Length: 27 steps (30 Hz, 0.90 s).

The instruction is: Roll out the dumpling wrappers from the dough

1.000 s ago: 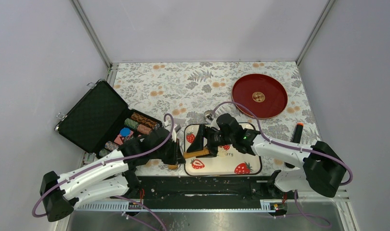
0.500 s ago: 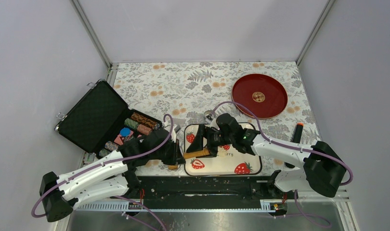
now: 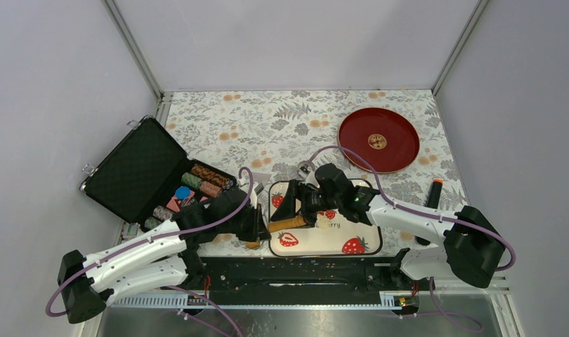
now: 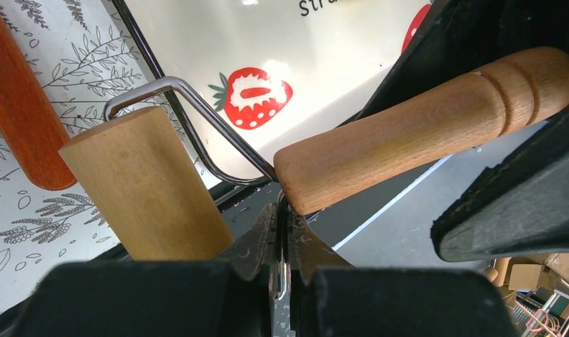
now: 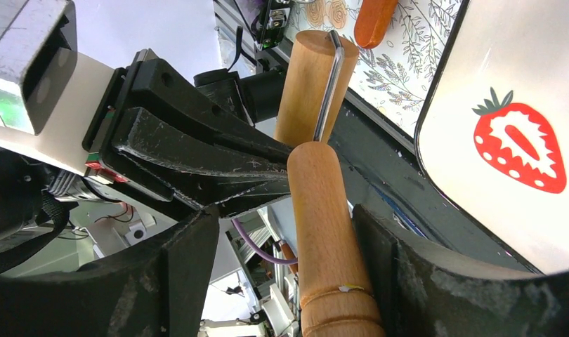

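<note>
My left end effector (image 4: 280, 223) pinching shut on wooden roller (image 4: 145, 182) at wire neck (image 4: 197, 119), steadying it over strawberry tray's (image 3: 324, 242) left edge. My right end effector (image 5: 282, 239) straddling handle (image 5: 327, 210), jaws wide, unclamped. Probably lining up a two-handed hold. Dough showing on tray, dumpling wrappers not showing in any view.

Overhead camera looks down; close wrist cameras share the roller (image 4: 408, 126).

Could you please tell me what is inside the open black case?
Stacks of chips sit in the case; the left arm covers its near corner, so anything there is hidden.
</note>
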{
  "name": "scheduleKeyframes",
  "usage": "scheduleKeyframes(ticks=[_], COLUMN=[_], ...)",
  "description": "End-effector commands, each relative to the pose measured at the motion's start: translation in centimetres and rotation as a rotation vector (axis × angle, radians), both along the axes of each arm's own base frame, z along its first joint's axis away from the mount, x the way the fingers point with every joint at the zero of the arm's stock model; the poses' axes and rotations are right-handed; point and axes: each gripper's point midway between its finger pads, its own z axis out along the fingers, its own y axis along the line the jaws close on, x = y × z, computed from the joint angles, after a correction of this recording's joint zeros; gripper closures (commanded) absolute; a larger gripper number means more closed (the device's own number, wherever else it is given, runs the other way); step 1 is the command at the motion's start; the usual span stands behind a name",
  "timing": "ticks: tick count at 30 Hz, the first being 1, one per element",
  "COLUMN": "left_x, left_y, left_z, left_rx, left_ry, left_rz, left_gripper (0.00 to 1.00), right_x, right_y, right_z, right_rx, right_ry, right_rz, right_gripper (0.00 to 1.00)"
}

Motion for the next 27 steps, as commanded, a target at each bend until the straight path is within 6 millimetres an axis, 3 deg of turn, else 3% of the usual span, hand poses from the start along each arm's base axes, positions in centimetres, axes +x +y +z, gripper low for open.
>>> scheduleKeyframes(ticks=[1,9,12,16,21,25,27], left_x=[0.8,0.9,0.9,0.9,1.1,1.2,1.3], left_y=[-1.1,-1.2,-1.2,-1.1,-1.1,-1.0,-1.1], left_z=[1.6,1.9,1.9,2.0,2.3,2.7,3.2], left_rx=[-0.076,-0.081,-0.081,-0.082,-0.089,-0.086,-0.102], left_ry=[-0.052,-0.058,-0.060,-0.063,-0.076,-0.084,-0.091], left_rz=[0.015,0.015,0.016,0.020,0.028,0.033,0.036], left_gripper=[1.00,1.00,1.00,1.00,0.98,0.86,0.68], right_x=[0.0,-0.1,-0.2,-0.6,-0.8,-0.8,-0.8], right_y=[0.9,0.9,1.0,1.1,1.0,1.0,1.0], right_z=[2.6,1.8,1.5,1.2,0.9,1.1,1.3], right_rx=[0.064,0.026,0.019,0.017,0.015,0.025,0.029], right_ry=[-0.047,-0.040,-0.032,-0.027,-0.026,-0.033,-0.045], right_rz=[0.025,0.035,0.045,0.066,0.079,0.083,0.081], right_gripper=[0.24,0.38,0.51,0.78,0.96,1.00,1.00])
